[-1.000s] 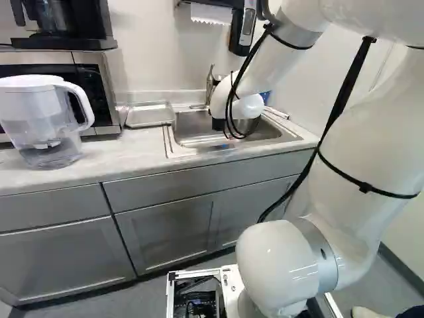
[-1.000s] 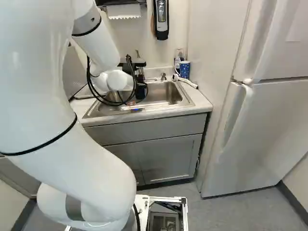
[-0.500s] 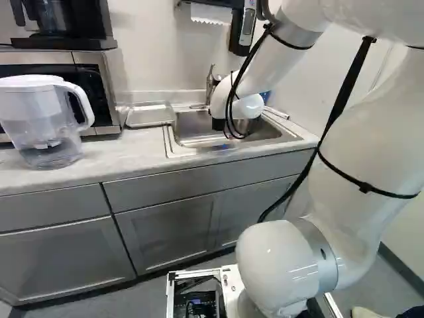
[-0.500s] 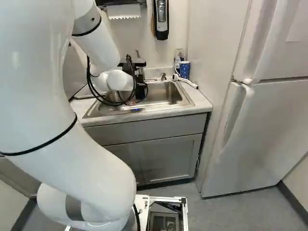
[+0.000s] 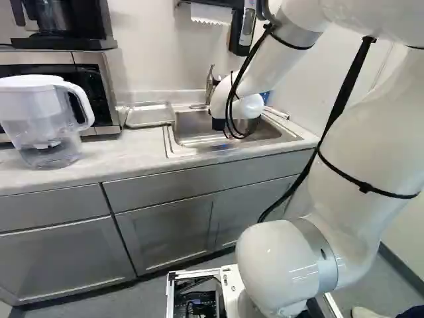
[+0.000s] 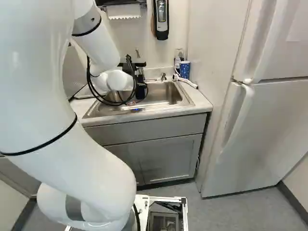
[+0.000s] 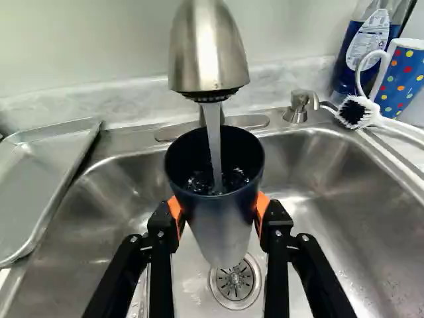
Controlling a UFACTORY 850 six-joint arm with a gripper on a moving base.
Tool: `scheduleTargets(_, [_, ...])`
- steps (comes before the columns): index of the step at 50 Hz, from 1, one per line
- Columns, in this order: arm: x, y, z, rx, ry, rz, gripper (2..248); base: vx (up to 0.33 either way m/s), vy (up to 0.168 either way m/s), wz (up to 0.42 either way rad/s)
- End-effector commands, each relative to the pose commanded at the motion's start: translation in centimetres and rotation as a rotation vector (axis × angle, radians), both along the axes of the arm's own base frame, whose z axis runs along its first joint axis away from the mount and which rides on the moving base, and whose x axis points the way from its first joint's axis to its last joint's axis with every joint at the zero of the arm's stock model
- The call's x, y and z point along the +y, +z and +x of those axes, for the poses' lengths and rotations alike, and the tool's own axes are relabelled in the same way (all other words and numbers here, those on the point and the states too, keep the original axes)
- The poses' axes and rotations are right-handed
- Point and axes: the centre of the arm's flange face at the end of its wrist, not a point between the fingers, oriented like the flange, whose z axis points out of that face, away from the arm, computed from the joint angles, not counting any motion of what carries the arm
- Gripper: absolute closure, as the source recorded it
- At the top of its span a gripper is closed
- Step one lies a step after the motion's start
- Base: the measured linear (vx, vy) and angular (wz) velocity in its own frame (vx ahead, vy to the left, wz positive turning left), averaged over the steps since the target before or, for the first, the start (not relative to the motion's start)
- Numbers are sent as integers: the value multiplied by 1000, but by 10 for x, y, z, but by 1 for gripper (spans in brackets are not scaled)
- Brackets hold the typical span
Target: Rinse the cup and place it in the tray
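Wrist view, and the gripper (image 7: 218, 213) is clenched on the dark cup (image 7: 218, 222), an orange pad (image 7: 175, 210) to either side! It's upright over the sink (image 7: 318, 205), mouth beneath the tap (image 7: 207, 56), a stream of water (image 7: 212, 136) dropping straight in: rinsing is the step in hand, by my call. Next it wants easing clear, tipping out over the sink, then carrying across to the tray (image 5: 150, 116), beside the sink's rim, near the back edge of the worktop (image 5: 119, 156).
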Motion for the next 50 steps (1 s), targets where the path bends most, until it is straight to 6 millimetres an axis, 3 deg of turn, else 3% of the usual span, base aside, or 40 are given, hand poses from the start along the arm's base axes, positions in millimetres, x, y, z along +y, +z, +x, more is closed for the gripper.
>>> scheduleTargets(50, [0, 0, 0, 0, 0, 0, 126, 0, 0, 0])
